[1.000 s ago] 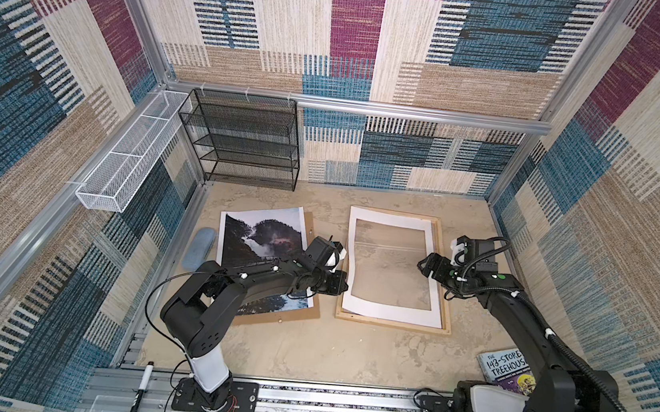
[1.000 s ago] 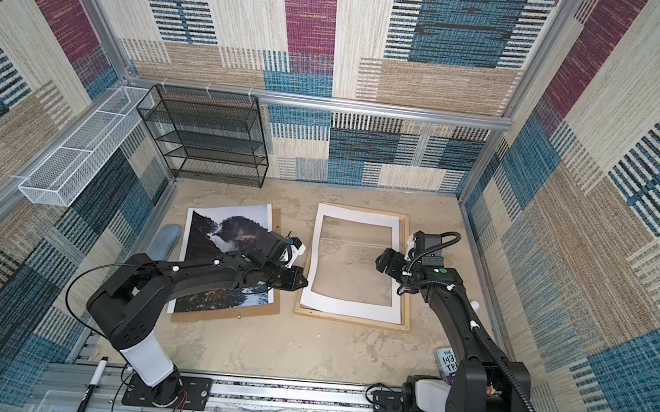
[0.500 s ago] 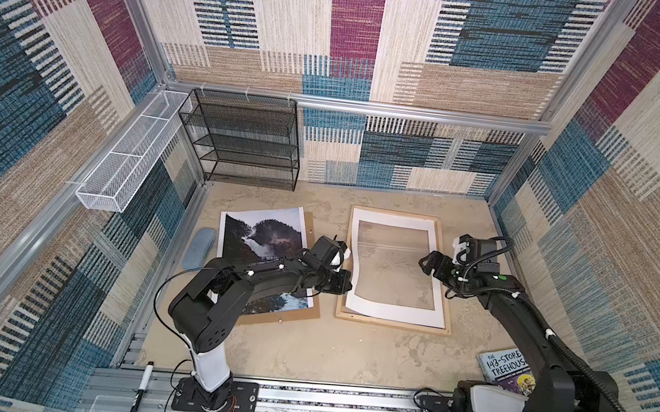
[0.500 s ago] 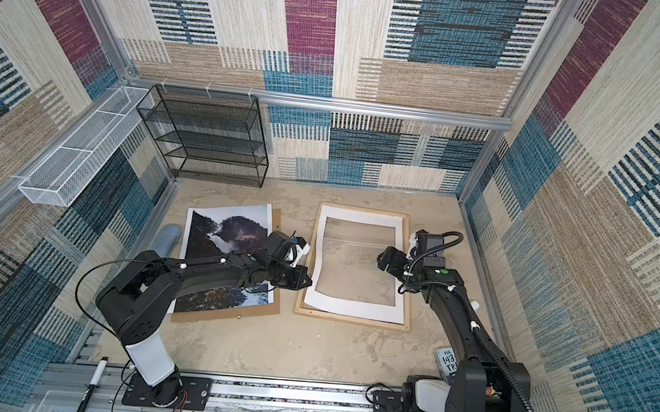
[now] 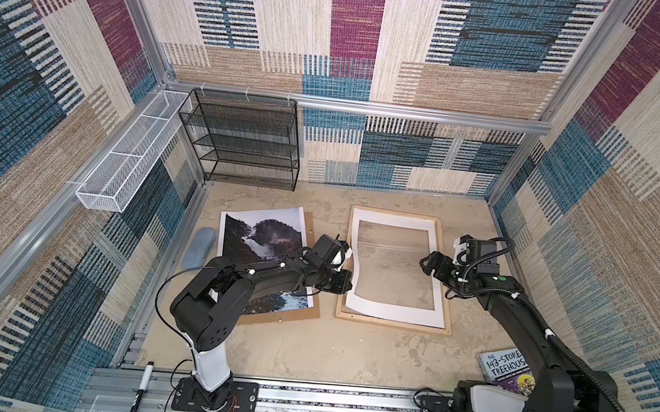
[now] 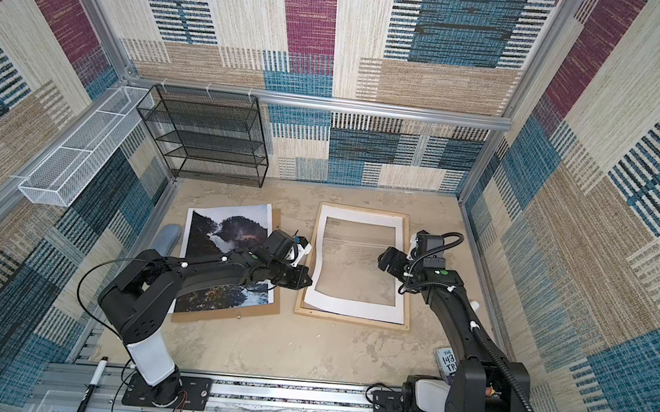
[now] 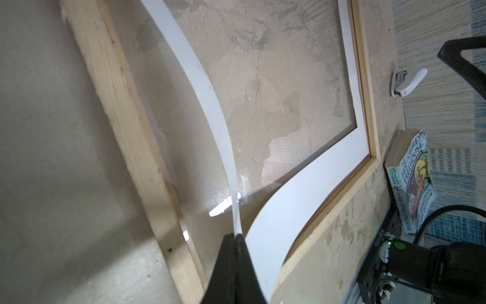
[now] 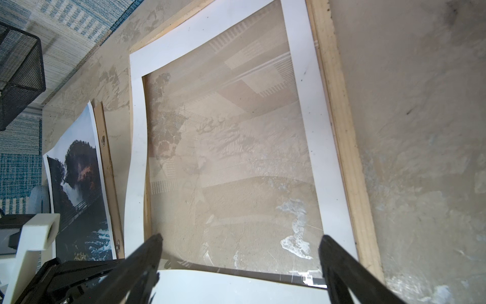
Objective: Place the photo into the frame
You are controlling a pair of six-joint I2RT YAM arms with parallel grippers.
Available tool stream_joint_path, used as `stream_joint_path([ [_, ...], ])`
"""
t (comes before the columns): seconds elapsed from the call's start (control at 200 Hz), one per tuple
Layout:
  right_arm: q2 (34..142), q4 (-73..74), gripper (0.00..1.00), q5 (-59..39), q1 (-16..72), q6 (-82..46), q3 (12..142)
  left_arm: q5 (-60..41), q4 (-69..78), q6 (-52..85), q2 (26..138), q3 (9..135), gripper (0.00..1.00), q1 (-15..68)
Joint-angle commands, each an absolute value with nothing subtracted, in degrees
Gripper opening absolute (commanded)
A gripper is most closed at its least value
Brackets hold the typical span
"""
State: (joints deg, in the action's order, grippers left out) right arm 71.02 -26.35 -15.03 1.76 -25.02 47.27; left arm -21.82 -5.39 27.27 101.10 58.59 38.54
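One edge of the mat board (image 5: 392, 310) bows up off the frame (image 5: 398, 213), pinched in the shut left jaws; the right jaws stand wide, empty. This probably opens the way for the photo (image 5: 262, 233), lying beside on the backing board (image 5: 287, 316).

Tabletop (image 5: 346, 355): frame (image 5: 391, 323), backing board (image 5: 287, 316) (book (image 5: 506, 365) too)

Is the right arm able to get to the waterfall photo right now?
Probably not easily. The photo lies on the brown board, on the far side of the frame from the right pincer, and the left arm, holding the white mat, stretches across its lower part.
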Motion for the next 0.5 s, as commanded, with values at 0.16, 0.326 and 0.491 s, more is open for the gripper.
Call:
stream_joint_path([
  [0.16,70.05,-24.82,0.94,-14.59,1.66,-24.87,46.93,-21.80,-5.67,25.67,100.15,57.09,0.03,38.58],
  [0.326,69.65,-24.79,0.95,-14.50,1.58,-24.87,47.07,-22.15,-4.66,25.41,100.06,56.49,0.02,38.58],
  [0.491,69.96,-24.79,0.95,-14.76,1.58,-24.83,47.20,-22.26,-4.64,24.90,100.98,57.52,0.02,38.58],
])
